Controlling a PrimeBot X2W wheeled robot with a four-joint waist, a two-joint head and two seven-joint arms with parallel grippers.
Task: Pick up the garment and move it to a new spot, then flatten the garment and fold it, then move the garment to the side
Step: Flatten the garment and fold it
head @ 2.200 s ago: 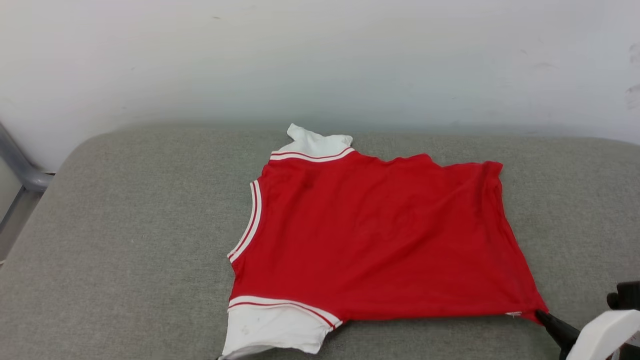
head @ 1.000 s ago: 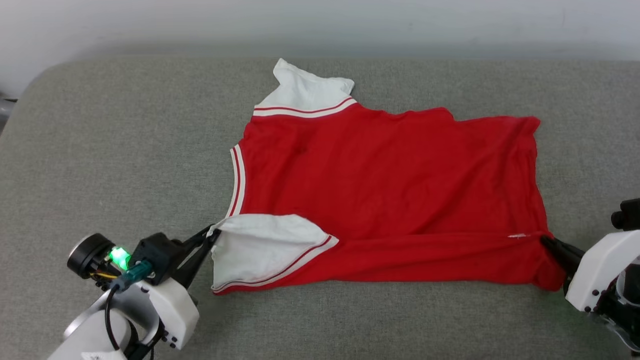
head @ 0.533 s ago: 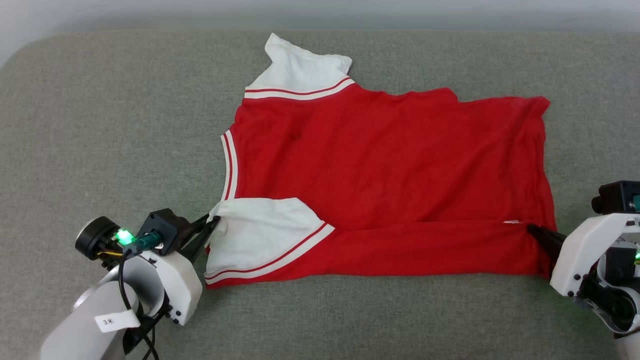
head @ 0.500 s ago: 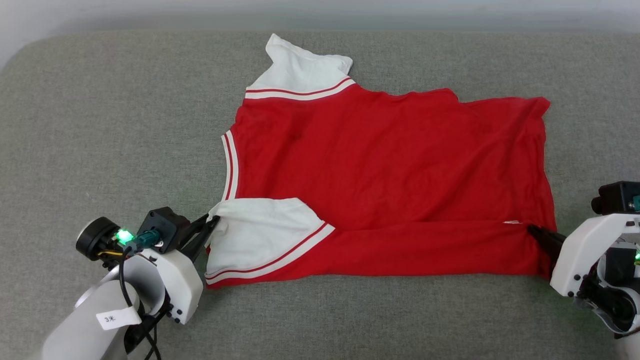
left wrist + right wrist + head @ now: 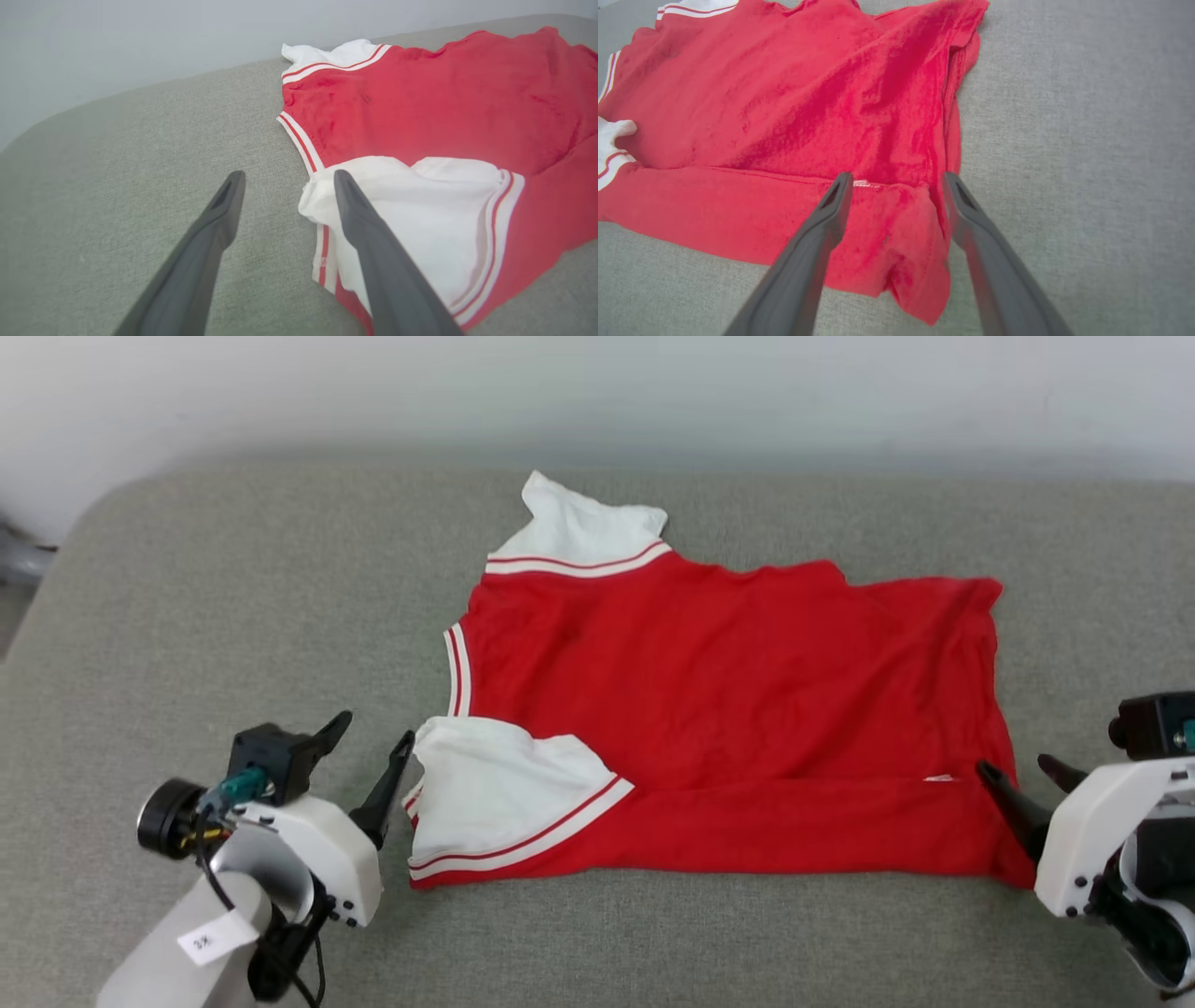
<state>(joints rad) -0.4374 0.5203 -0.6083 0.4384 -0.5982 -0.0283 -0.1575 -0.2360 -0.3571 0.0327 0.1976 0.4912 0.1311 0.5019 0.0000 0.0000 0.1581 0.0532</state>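
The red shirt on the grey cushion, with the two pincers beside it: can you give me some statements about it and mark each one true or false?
1. The left pincer is open and holds nothing. True.
2. The right pincer is clamped shut on the garment. False: its jaws stand apart, and the red corner lies loose between them.
3. The near white sleeve lies folded in over the red body. True.
4. The garment hangs in the air. False: it lies on the grey padded surface.
5. Dark block lettering shows on the side facing up. False: that side is plain red.
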